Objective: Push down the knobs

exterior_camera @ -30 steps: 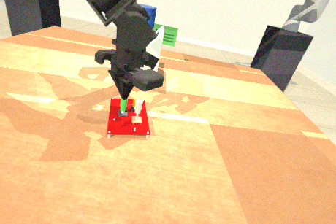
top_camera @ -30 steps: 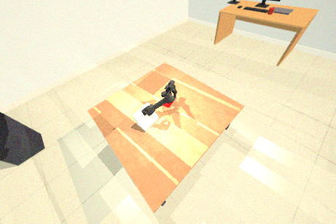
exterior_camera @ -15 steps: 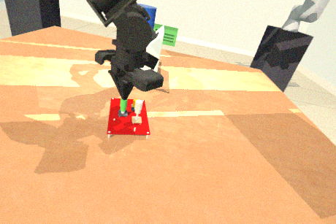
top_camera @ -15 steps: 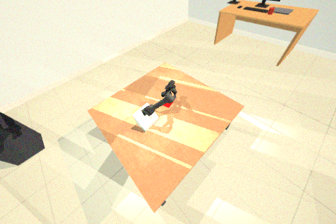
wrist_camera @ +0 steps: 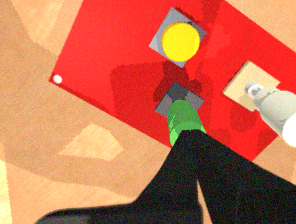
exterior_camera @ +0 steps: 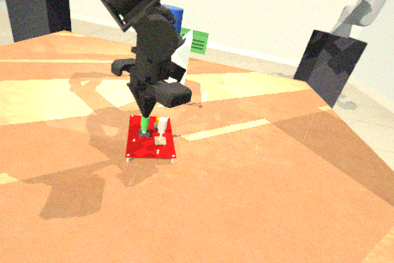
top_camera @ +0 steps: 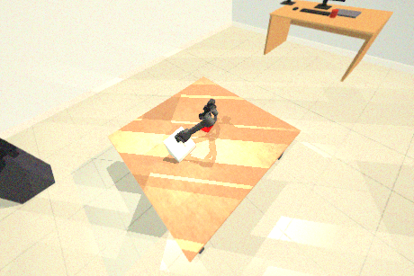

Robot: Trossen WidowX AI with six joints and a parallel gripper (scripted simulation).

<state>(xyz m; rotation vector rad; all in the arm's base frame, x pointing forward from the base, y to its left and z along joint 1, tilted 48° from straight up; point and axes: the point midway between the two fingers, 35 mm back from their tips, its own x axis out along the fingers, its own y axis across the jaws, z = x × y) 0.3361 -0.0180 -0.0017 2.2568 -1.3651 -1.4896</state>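
The gripper [exterior_camera: 146, 114] [wrist_camera: 190, 138], pressed together and empty, sits atop the green knob [exterior_camera: 145, 124] [wrist_camera: 184, 119], apparently pushing it; next, straight downward pressure, then the white knob [exterior_camera: 162, 124] [wrist_camera: 278, 111].

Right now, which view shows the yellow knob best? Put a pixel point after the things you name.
The wrist view: the yellow knob [exterior_camera: 158, 120] [wrist_camera: 181, 42] shows its whole round top there, on a grey base [wrist_camera: 159, 46]. The exterior view shows only a sliver behind the white knob [exterior_camera: 162, 125] [wrist_camera: 276, 111]. The top view doesn't show it.

Wooden table [top_camera: 180, 208] [exterior_camera: 240, 206] [wrist_camera: 30, 115]; red board [exterior_camera: 146, 148] [wrist_camera: 130, 30] on short legs.
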